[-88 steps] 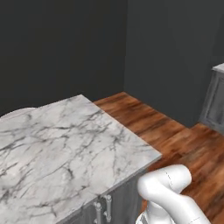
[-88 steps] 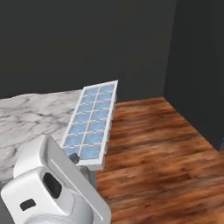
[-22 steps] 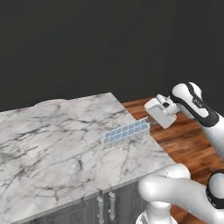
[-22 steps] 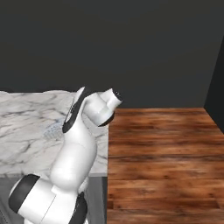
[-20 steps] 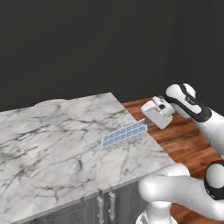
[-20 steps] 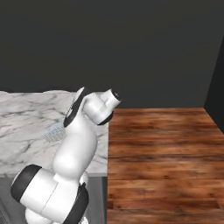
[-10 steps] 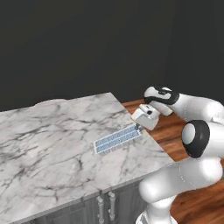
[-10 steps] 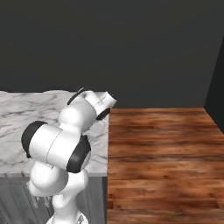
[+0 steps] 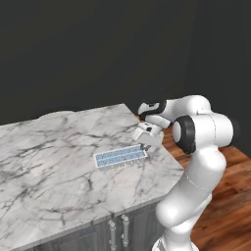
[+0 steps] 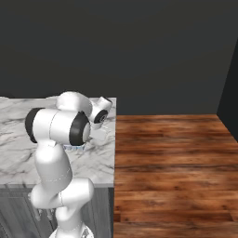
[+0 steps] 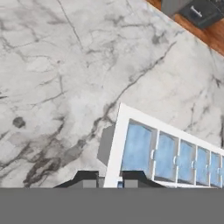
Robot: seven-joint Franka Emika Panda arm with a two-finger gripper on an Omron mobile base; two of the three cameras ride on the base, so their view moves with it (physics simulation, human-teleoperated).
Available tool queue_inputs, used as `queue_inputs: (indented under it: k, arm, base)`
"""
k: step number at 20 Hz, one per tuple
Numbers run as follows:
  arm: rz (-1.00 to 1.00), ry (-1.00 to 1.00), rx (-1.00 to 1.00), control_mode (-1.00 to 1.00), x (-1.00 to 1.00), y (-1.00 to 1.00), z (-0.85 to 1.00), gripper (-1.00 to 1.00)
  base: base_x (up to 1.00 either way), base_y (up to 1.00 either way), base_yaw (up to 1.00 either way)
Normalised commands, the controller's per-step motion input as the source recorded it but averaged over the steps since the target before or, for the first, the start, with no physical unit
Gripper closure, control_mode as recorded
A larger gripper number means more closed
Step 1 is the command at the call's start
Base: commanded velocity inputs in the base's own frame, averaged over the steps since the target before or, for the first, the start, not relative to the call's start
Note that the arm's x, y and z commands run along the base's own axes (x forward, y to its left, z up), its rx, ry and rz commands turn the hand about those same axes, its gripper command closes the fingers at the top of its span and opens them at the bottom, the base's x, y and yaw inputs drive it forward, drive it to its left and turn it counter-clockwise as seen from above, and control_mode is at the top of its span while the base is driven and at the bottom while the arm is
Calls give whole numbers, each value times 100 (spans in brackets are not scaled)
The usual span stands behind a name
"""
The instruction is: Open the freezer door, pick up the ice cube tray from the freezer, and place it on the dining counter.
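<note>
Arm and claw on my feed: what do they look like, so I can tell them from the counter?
The arm is glossy white, made of rounded, bulbous segments with dark grey to black rings at the joints. A boxy pale grey hand carries the claw. In the hand view its two fingertips are small, dark and squared. No cables can be seen.

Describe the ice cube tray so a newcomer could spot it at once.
Find the white marble dining counter. Near its right edge, by the white arm's gripper, lies the ice cube tray: a flat pale rectangle with two rows of light-blue cells.
</note>
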Motion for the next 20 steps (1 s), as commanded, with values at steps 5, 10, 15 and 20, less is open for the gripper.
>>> queue_inputs:
  k: [5, 10, 15, 20]
  arm:
    - [19, -7, -8, -100, 3, 2, -12, -100]
    - [12, 0, 0, -100, -18, -1, 89, -100]
    - [9, -6, -8, -100, -70, 0, 91, -100]
    - [10, -26, -19, -100, -100, 16, 71, -100]
  base:
    - [0, 0, 0]
    - [0, 0, 0]
    - [0, 0, 0]
    - [0, 0, 0]
